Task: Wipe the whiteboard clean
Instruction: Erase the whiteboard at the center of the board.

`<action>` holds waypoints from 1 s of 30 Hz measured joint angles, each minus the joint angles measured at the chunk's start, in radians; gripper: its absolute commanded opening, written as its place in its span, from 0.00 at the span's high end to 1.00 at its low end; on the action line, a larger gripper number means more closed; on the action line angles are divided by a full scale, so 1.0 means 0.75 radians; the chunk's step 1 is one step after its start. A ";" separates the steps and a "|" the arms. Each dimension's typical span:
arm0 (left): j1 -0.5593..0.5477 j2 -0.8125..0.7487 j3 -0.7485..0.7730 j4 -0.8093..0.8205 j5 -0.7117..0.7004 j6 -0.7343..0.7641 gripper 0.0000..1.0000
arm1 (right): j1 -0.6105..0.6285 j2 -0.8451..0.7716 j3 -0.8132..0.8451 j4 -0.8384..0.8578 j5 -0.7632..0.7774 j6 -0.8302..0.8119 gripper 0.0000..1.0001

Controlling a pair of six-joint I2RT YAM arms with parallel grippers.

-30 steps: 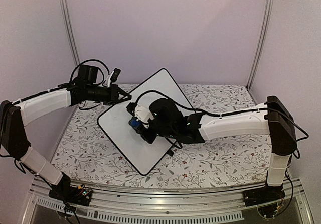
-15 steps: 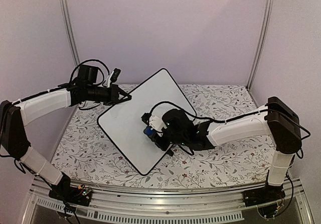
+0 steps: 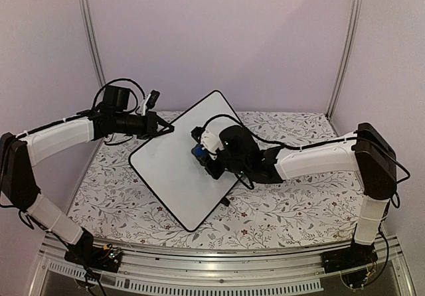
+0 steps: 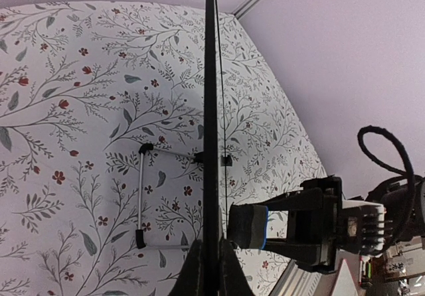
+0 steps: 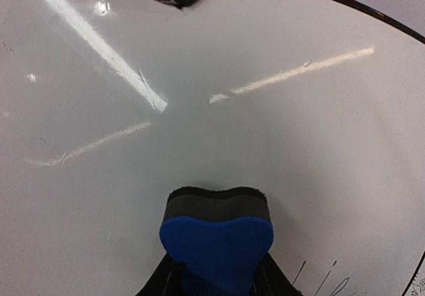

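Whiteboard (image 3: 169, 183): I find it propped at a slant on the floral table (image 3: 299, 203), toward the left of centre, one corner raised toward the back wall. The left wrist view shows it edge-on, with a wire stand (image 4: 141, 200) behind it.

Surface: in the right wrist view most of the face reads clean, showing only glare streaks. A few dark pen strokes (image 5: 320, 283) remain at the lower right edge of that view, and I cannot rule out faint traces at the far left.

Blue eraser (image 5: 216, 239): its felt face appears to lie against the board, above the strokes.

Right gripper (image 3: 200, 155): pinching the eraser.

Left gripper (image 3: 166, 129): pressed together on the board's upper left rim, steadying it.

Assessment: erasing is largely done; I judge the strokes near the lower right are what is left
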 measured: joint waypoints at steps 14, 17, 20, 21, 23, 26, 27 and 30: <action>0.001 0.000 0.000 -0.002 -0.004 -0.014 1.00 | -0.007 -0.017 -0.124 0.071 -0.003 0.045 0.70; 0.001 0.000 0.000 -0.002 -0.002 -0.014 1.00 | 0.001 -0.034 -0.180 0.073 -0.002 0.067 0.70; 0.001 0.001 0.000 -0.002 -0.002 -0.014 1.00 | 0.010 -0.036 -0.196 0.069 -0.001 0.082 0.70; 0.001 0.001 0.000 -0.002 -0.002 -0.014 1.00 | 0.011 -0.036 -0.195 0.068 -0.001 0.084 0.70; 0.001 0.000 0.000 -0.002 -0.002 -0.014 1.00 | 0.012 -0.036 -0.182 0.051 -0.001 0.084 0.70; 0.001 0.000 0.000 -0.001 -0.001 -0.013 1.00 | 0.013 -0.030 -0.128 0.030 -0.003 0.078 0.70; 0.001 0.000 0.000 -0.001 -0.001 -0.013 1.00 | 0.015 -0.023 -0.096 0.030 -0.005 0.074 0.70; 0.001 0.000 0.000 -0.001 -0.001 -0.013 1.00 | 0.021 -0.007 0.000 0.032 -0.006 0.057 0.70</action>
